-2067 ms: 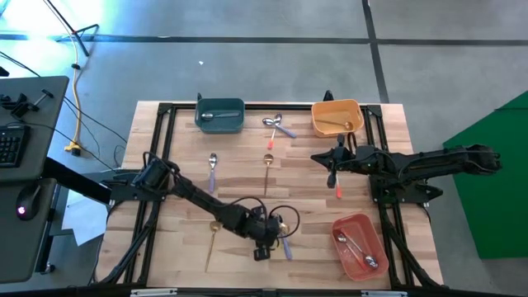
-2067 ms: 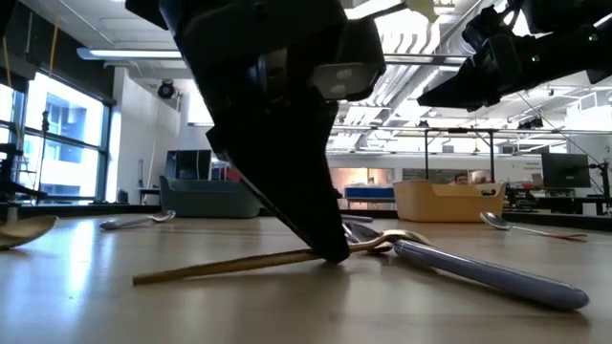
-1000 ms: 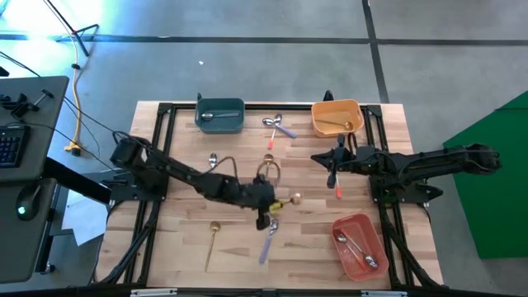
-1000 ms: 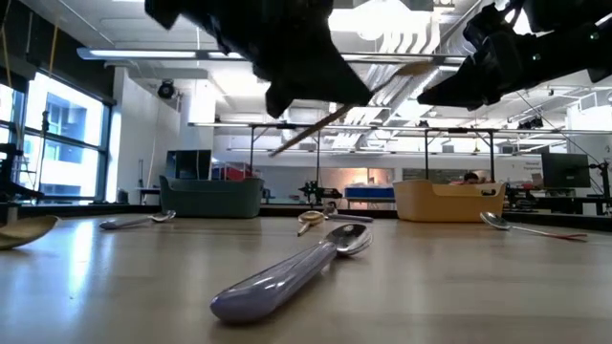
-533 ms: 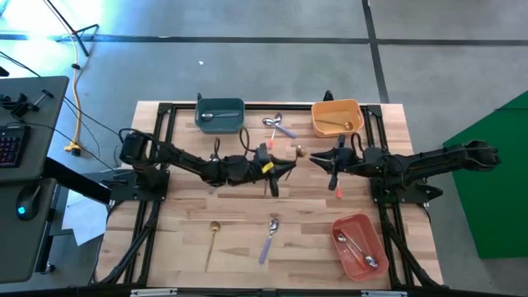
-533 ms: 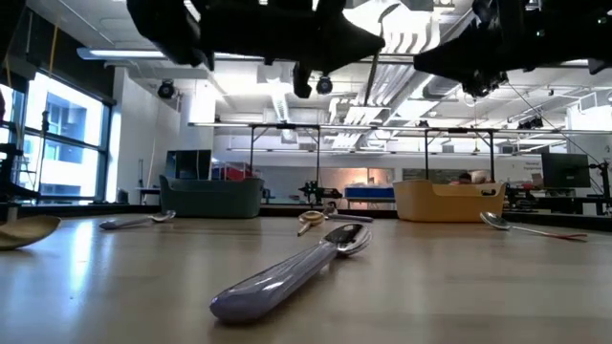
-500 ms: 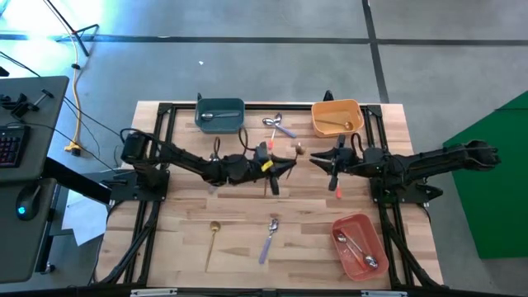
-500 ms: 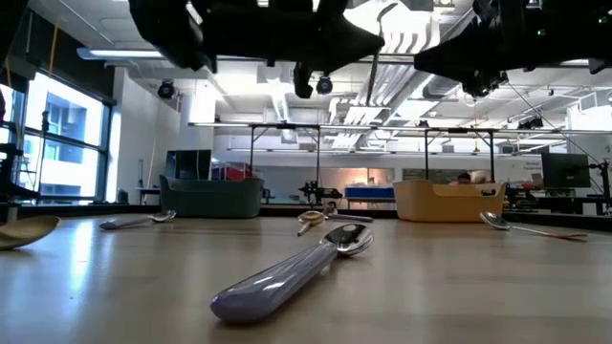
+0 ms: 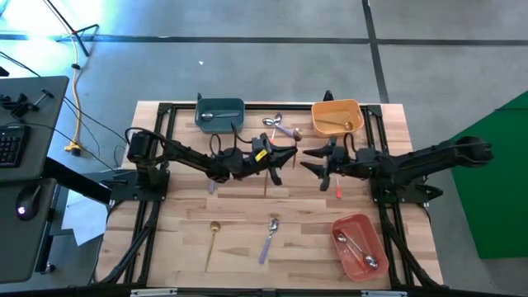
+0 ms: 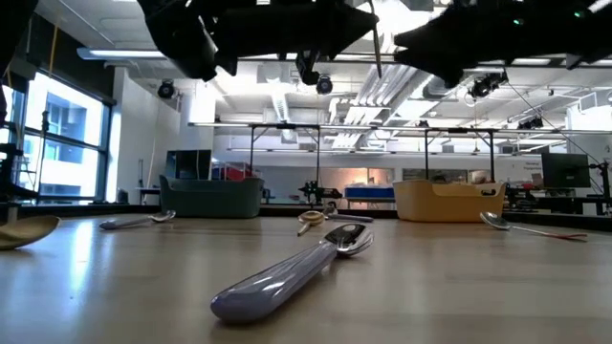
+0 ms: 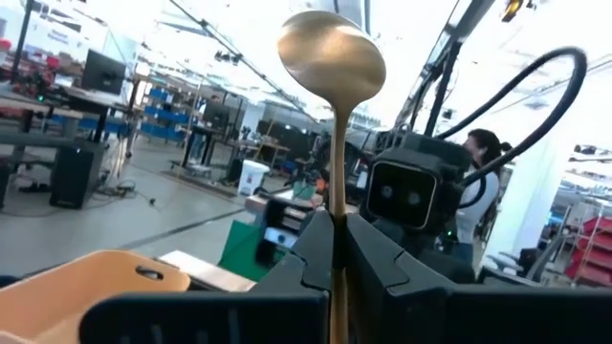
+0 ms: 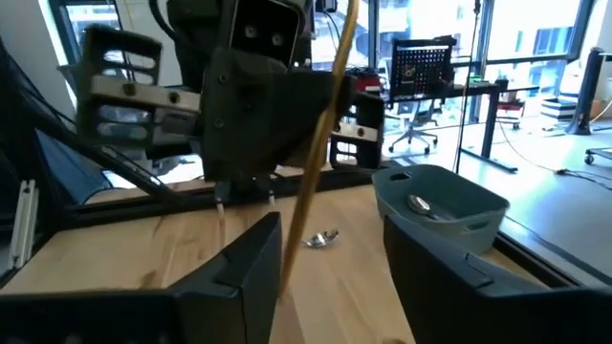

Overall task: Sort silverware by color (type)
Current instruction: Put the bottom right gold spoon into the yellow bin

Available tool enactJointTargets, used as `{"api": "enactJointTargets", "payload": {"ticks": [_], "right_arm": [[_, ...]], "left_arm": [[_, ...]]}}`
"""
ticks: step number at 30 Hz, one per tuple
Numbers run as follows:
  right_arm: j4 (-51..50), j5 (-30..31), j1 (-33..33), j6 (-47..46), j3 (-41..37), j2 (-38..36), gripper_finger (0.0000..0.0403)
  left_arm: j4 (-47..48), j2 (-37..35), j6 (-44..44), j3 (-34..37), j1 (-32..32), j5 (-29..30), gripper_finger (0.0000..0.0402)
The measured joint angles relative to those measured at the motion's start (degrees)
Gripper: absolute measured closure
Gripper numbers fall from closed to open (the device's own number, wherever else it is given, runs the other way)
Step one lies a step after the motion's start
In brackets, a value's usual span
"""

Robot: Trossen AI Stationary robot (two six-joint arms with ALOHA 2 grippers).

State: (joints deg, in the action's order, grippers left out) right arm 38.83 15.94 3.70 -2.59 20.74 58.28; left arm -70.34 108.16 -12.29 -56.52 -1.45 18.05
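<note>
Since a moment ago the left arm has carried its gold spoon (image 11: 332, 57) up off the surface (image 9: 173, 239) to mid-table, and the right arm has reached in to meet it. Left fingers (image 11: 337, 250) are clamped on the handle, bowl pointing away; right fingers (image 12: 330, 250) stand partly apart just short of the same handle, not yet gripping. Farther right sits the orange bin (image 9: 337, 117). Such a spoon looks light, stiff and slick; taking it mid-handle, square across, should stop it swivelling
</note>
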Motion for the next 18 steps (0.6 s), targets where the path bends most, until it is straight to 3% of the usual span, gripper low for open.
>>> {"api": "enactJointTargets", "payload": {"ticks": [8, 15, 18], "right_arm": [[-0.1, 2.1, 0.0, -1.0, 6.7, 9.4, 0.0266], [0.0, 5.2, 0.5, -0.5, 7.7, 11.1, 0.0387], [-0.2, 7.0, 1.3, -0.2, 7.7, 11.1, 0.0386]], "left_arm": [[0.3, 0.0, 0.8, -0.8, 0.0, 0.0, 0.0401], [0.3, 0.0, 2.4, -0.8, 0.0, 0.2, 0.0402], [0.5, 0.0, 2.4, -0.8, 0.0, 0.1, 0.0399]]}}
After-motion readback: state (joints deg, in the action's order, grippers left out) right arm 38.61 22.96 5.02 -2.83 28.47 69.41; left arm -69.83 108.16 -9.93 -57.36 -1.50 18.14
